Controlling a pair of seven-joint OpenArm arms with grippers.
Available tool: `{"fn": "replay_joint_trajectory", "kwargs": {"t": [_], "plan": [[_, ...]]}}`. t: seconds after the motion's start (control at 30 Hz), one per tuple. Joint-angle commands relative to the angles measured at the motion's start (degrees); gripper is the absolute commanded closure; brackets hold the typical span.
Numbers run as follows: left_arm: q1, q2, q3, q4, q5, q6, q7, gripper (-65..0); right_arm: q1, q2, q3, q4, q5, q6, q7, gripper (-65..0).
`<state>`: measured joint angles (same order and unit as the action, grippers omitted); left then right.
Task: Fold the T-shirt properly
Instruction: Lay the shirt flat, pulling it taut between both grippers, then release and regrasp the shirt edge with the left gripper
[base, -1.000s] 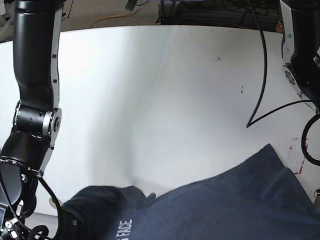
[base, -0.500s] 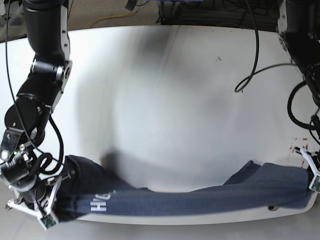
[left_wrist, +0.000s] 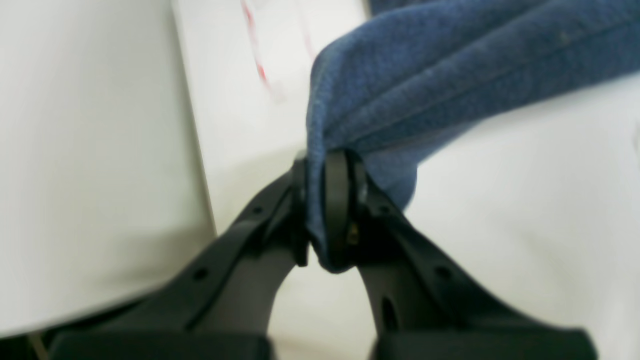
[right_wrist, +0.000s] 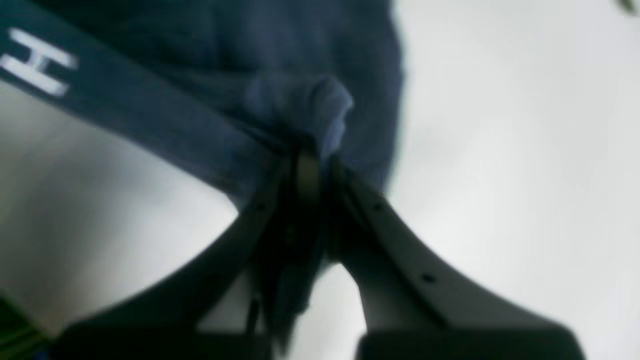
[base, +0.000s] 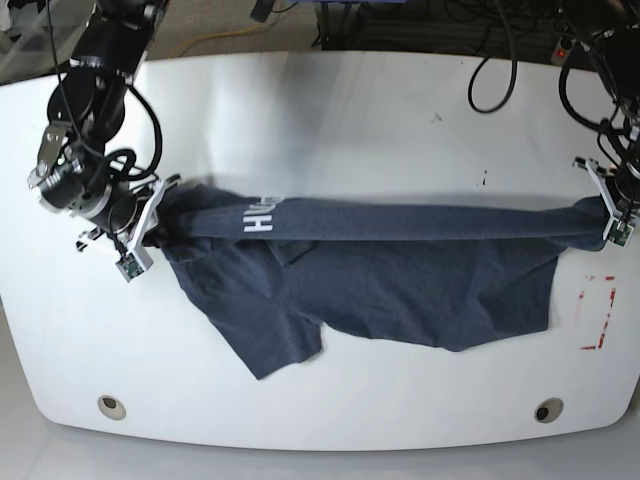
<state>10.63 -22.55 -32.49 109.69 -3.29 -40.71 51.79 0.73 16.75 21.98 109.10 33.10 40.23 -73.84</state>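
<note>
The T-shirt (base: 380, 265) is stretched left to right across the middle of the white counter (base: 330, 120), its taut upper edge as the long axis and the rest sagging toward the near side. Each end is pinched in a clamped end effector: the left end effector (base: 607, 218) at the scene's right, the right end effector (base: 150, 222) at the scene's left. Neither arm is nearer, so any laying-down probably needs both to travel together across that axis.

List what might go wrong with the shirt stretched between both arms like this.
The left claw pinches only a thin bunched edge of the T-shirt; with the cloth taut, it might slip free. The right claw grips a similar small wad. One sleeve hangs crumpled below, so a fold now could trap wrinkles.
</note>
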Motion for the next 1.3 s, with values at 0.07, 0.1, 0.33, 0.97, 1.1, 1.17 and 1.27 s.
{"fn": "replay_joint_trajectory", "kwargs": {"t": [0.07,0.1,0.33,0.97,1.1,1.17,1.27], "plan": [[3.65,-0.62,-0.61,0.6,0.78,0.71,-0.23,0.0,-4.82,0.08,1.28,1.01,4.13,-0.23,0.92,0.0],[4.62,-0.18,-0.7,0.6,0.87,0.71,-0.23,0.0,-6.49,-0.36,1.36,1.01,5.1,-0.23,0.92,0.0],[8.58,1.23,-0.7,0.6,1.05,0.71,-0.23,0.0,-14.14,-1.06,1.01,1.01,8.79,-0.23,0.92,0.0],[1.45,-1.23,-0.43,-9.6,1.05,0.71,-0.32,0.0,-22.4,-0.36,1.45,1.01,12.13,-0.23,0.92,0.0],[-1.27,-1.85,-0.17,-13.56,1.05,0.71,-0.32,-3.3,-22.49,-0.36,1.45,1.01,12.04,-0.23,0.92,0.0],[-2.24,-2.99,-0.17,-14.96,0.7,0.71,-0.32,-11.9,-22.49,-0.36,1.45,1.01,12.04,-0.23,0.92,0.0],[-4.08,-3.34,0.71,-16.19,0.7,0.71,-0.32,-27.1,-22.49,-0.36,1.45,1.01,12.04,-0.23,0.92,0.0]]}}
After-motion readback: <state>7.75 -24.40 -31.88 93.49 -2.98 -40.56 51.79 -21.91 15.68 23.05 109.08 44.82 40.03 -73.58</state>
